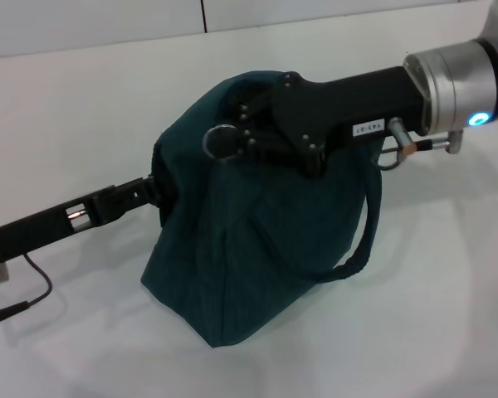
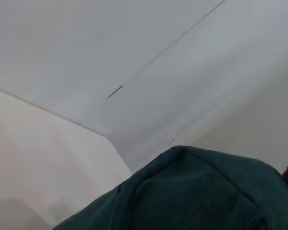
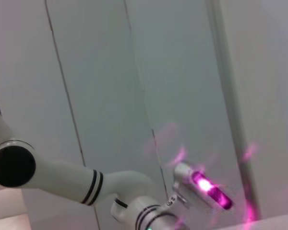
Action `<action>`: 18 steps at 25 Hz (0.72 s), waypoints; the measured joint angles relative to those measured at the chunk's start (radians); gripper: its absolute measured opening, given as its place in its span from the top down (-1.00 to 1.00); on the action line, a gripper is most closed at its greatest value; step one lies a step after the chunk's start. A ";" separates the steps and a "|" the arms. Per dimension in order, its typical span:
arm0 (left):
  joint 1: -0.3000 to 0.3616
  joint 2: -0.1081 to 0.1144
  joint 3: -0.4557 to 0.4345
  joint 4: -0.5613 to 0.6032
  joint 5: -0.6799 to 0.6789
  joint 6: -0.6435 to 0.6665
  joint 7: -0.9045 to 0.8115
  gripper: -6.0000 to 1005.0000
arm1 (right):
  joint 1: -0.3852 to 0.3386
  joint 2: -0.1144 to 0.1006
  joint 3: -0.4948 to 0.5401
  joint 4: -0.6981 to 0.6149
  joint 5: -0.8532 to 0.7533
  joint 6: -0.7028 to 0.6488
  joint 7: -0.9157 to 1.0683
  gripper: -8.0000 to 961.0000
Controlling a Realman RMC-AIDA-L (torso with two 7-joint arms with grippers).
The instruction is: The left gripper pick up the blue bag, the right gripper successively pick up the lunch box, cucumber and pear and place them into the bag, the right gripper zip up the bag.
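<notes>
Head view | left gripper (image 1: 149, 192) part open against the blue bag's (image 1: 257, 257) left edge | bag upright mid-table (image 1: 83, 99), contents hidden | right gripper (image 1: 236, 137) at bag top by the zipper ring (image 1: 220, 141), grip can't tell

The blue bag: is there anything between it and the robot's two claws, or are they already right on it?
Nothing visible stands between. The right gripper is on top of the blue bag, at a metal ring. The left gripper meets the bag's side; its fingertips are hidden against the fabric.
</notes>
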 joint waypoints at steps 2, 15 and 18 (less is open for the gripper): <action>0.002 0.004 0.000 0.000 0.000 0.005 0.000 -0.34 | -0.015 -0.001 0.001 -0.004 -0.001 0.004 0.000 0.96; 0.031 0.029 0.001 0.105 0.000 0.068 0.042 -0.31 | -0.084 -0.006 0.088 -0.008 0.006 -0.031 0.006 0.96; 0.050 0.019 0.001 0.108 0.000 0.087 0.119 -0.30 | -0.088 -0.003 0.093 0.000 0.006 -0.026 0.009 0.96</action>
